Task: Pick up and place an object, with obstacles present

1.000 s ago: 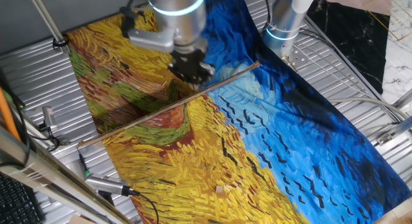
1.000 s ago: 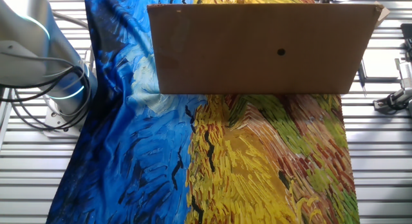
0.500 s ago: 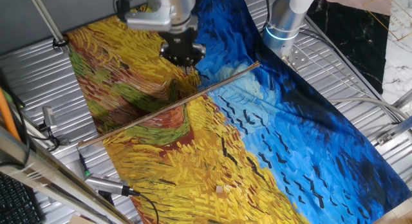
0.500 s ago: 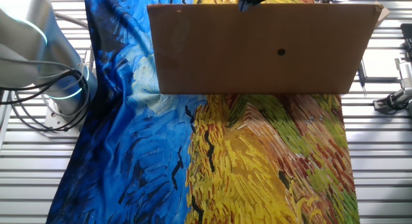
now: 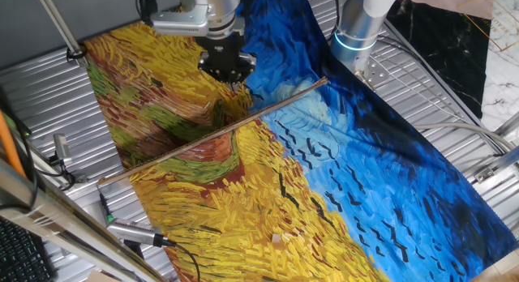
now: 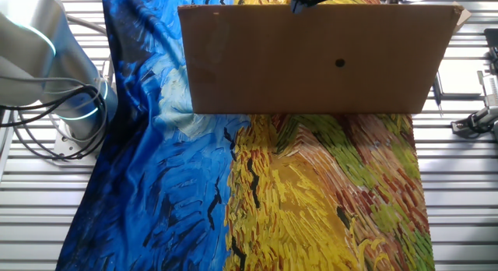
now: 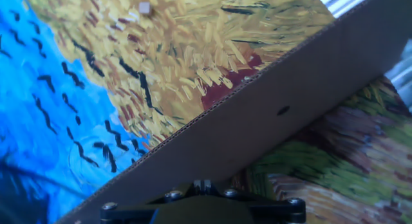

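Note:
The object (image 5: 277,238) is a tiny pale tan block lying on the yellow part of the painted cloth (image 5: 203,209), near the front edge in one fixed view. The hand view shows the object (image 7: 145,8) far off at the top. An upright cardboard board (image 6: 311,61) stands across the cloth; seen edge-on, the board (image 5: 212,132) looks like a thin brown line. My gripper (image 5: 236,82) hangs above the far side of the board, well away from the object. In the hand view the gripper (image 7: 203,185) has its fingertips pressed together with nothing between them. The other fixed view shows only the gripper (image 6: 301,1) tip over the board's top edge.
The robot base (image 5: 357,31) stands at the back right with cables (image 6: 47,115) beside it. A pen-like tool (image 5: 134,231) and a clamp (image 5: 61,148) lie on the slatted metal table (image 5: 454,112) left of the cloth.
The gripper has moved up and to the left in one fixed view, away from the board's top edge. In the other fixed view its tip has come into sight above the board.

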`<action>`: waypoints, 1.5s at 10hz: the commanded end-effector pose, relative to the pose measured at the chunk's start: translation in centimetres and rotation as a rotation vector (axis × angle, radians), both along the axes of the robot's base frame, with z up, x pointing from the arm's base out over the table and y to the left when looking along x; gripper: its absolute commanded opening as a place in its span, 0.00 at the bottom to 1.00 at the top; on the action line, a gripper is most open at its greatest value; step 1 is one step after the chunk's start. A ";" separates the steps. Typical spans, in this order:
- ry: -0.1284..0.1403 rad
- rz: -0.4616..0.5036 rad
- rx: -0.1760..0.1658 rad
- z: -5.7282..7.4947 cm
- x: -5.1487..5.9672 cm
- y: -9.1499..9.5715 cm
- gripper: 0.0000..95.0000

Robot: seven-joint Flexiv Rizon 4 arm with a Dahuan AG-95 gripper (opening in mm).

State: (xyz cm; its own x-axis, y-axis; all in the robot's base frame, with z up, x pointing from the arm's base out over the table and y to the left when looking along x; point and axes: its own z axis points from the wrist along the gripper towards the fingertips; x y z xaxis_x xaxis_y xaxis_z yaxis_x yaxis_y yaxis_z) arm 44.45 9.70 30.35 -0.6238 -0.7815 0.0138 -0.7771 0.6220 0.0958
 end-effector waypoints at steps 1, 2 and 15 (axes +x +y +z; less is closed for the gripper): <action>-0.017 -0.131 -0.075 -0.6 0.3 -1.2 0.00; -0.018 -0.099 -0.071 -0.9 0.8 -3.0 0.00; -0.051 0.077 -0.067 -3.9 0.6 -17.7 0.00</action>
